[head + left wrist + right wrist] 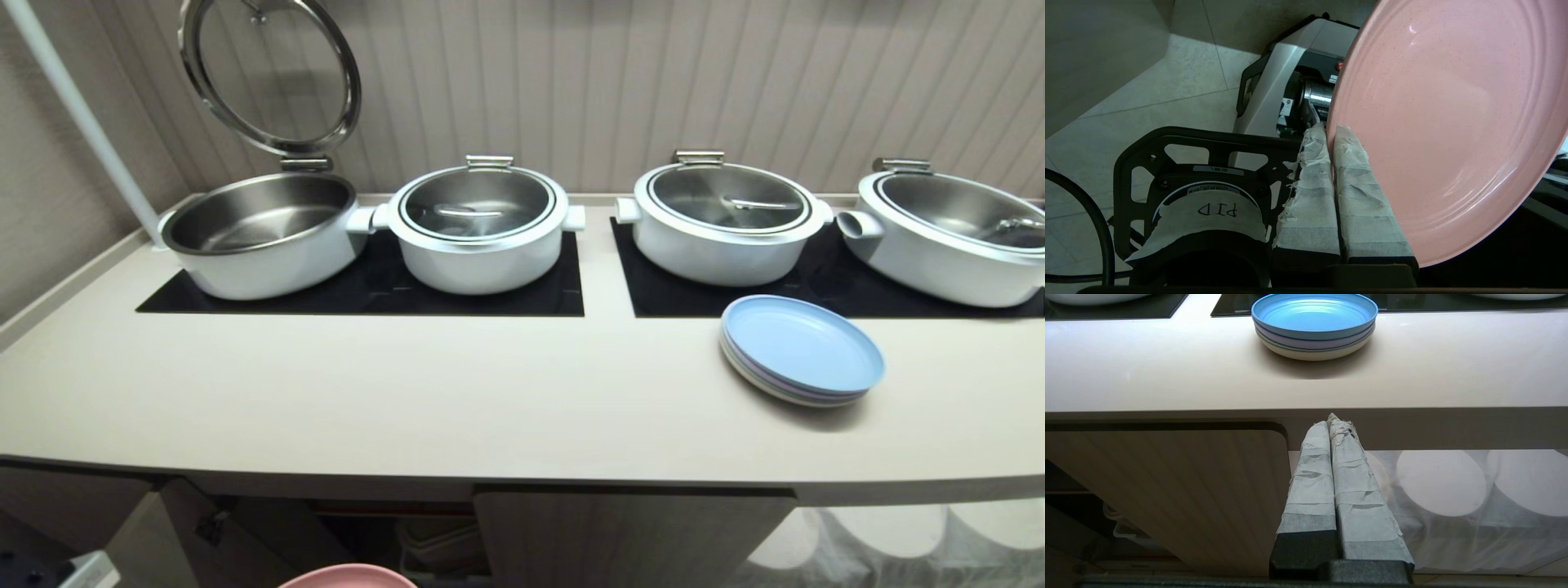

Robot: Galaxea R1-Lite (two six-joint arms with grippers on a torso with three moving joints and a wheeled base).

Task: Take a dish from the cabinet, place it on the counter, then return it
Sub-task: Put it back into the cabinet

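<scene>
A: Where's the dish (1449,122)?
B: Clamped by its rim in the left end effector (1331,134), below the worktop's (490,392) front edge; the head view cuts off all but a pink sliver.
A: The right end effector (1333,424)?
B: Fingers together, empty, by the cabinet (1180,486) door.
A: Pots?
B: Far-left pot (261,233) open, empty. Plates stacked right.

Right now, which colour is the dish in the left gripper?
Pink; the dish shows best in the left wrist view.
</scene>
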